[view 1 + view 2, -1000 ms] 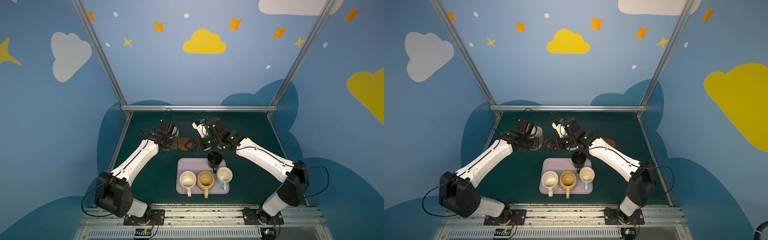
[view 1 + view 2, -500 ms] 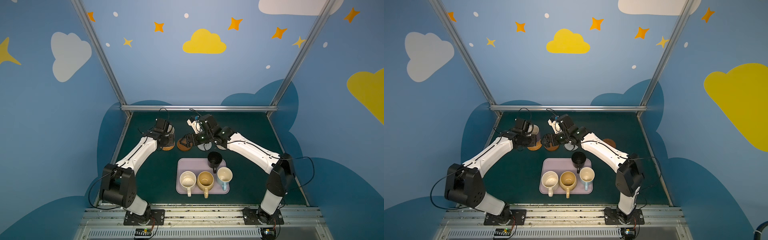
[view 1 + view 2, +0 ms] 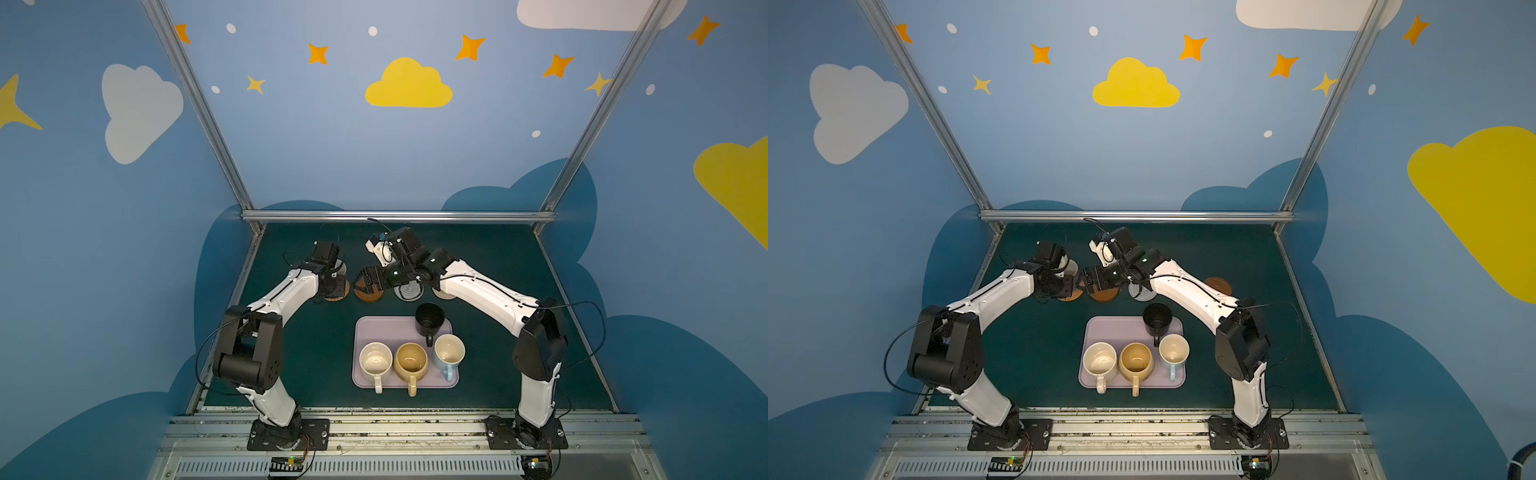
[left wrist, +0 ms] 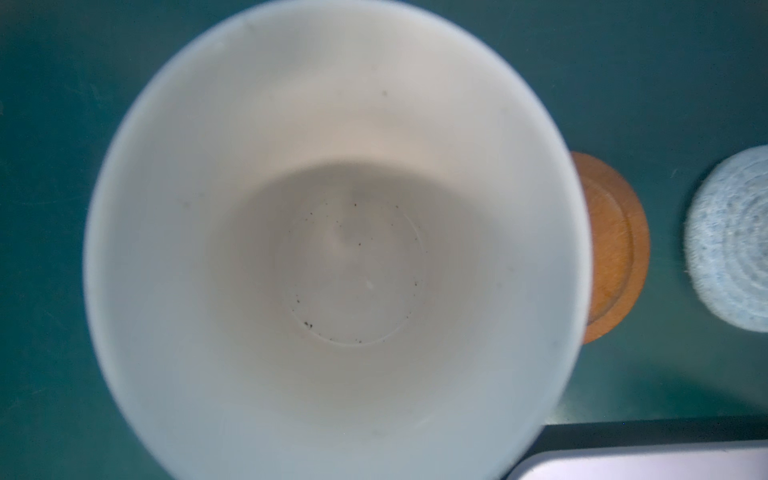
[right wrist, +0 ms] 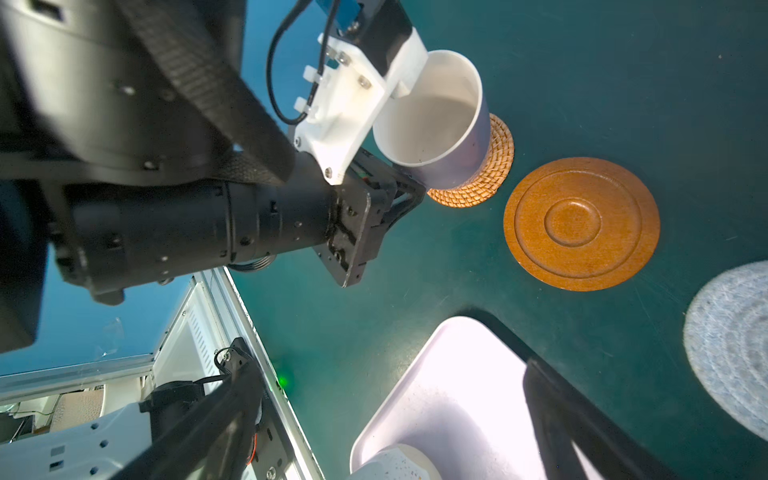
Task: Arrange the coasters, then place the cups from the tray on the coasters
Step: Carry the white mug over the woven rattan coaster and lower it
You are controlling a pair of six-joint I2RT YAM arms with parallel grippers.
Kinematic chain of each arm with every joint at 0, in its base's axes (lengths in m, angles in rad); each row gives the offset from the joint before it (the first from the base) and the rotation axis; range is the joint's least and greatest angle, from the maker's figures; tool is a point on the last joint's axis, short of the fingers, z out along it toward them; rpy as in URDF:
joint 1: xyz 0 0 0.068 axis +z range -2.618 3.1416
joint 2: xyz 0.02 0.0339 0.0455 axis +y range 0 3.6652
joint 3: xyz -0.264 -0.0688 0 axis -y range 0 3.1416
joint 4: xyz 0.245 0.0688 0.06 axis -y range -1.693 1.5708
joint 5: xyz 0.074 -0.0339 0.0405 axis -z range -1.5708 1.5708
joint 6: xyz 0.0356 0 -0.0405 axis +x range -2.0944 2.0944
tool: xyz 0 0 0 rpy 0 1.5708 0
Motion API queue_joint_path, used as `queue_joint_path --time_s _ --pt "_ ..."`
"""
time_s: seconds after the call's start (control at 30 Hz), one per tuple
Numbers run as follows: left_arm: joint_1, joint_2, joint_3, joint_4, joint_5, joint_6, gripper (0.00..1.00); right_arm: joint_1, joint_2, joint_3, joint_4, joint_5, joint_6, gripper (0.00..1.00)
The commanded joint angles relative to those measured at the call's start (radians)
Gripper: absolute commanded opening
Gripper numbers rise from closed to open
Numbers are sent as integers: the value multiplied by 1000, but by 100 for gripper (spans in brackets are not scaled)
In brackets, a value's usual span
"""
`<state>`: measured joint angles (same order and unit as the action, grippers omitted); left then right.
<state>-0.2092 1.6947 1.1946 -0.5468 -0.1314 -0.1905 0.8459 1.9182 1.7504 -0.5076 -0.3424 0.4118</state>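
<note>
Lavender mug [image 5: 469, 153] sits pinched in my left pincer [image 5: 409, 185] over the rattan coaster [image 5: 486, 183]; whether it touches, I cannot tell. Just beside it, my right pincer [image 3: 362, 287] hangs spread above the wooden coaster [image 5: 582, 224]. Past that lies the grey coaster [image 5: 731, 353]. Nearer, the tray [image 5: 457, 395] holds the other mugs [image 3: 410, 359].

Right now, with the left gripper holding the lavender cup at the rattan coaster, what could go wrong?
1. The lavender cup looks off-centre over the rattan coaster; if the left gripper lets go, it may sit on the edge and rock.
2. The open right gripper hangs over the wooden coaster close beside the left one; either arm moving could bump the other or the cup.
</note>
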Motion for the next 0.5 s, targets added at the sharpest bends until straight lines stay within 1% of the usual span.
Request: queue_joint_path --time_s 0.0,0.3,0.47 --pt "11 2 16 68 -10 24 3 5 11 22 -30 2 0 98" --pt "19 20 10 83 16 10 3 5 3 8 -23 18 -7 98" --pt "19 33 10 81 30 12 3 7 16 18 -26 6 -1 98"
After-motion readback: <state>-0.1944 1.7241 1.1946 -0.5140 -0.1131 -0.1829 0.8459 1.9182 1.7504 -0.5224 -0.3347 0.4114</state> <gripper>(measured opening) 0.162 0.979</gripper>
